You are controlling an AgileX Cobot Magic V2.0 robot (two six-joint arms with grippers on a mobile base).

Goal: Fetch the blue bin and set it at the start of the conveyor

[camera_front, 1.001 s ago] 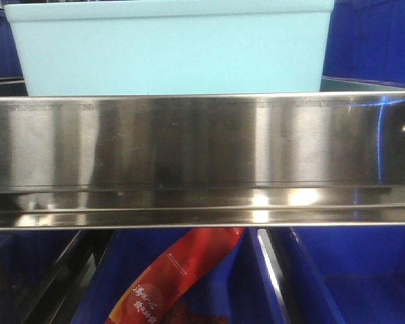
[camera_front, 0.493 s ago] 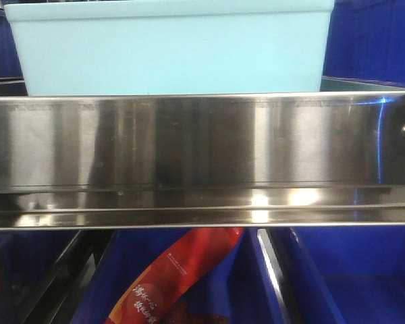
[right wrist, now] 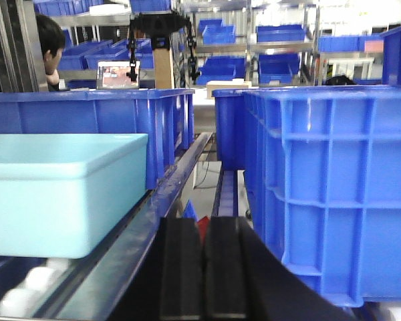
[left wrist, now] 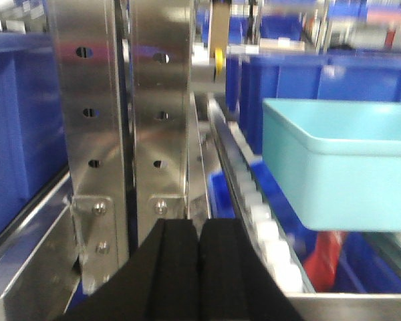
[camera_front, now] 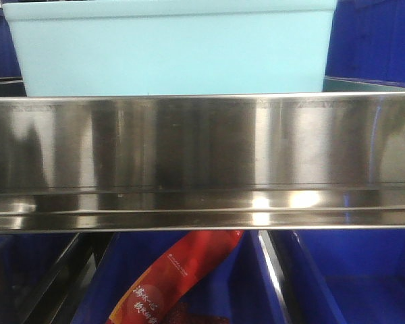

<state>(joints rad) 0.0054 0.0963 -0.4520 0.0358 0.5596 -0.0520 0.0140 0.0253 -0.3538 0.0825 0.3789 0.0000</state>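
Sitting unheld on the shelf [camera_front: 189, 148], the bin [camera_front: 169, 50] is not yet fetched; left claw [left wrist: 199, 267] and right claw [right wrist: 204, 267] are pinched together, empty.

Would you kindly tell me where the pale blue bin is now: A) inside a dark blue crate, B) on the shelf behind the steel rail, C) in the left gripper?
B: the blue bin stands behind the steel rail, and the left gripper is shut on nothing.
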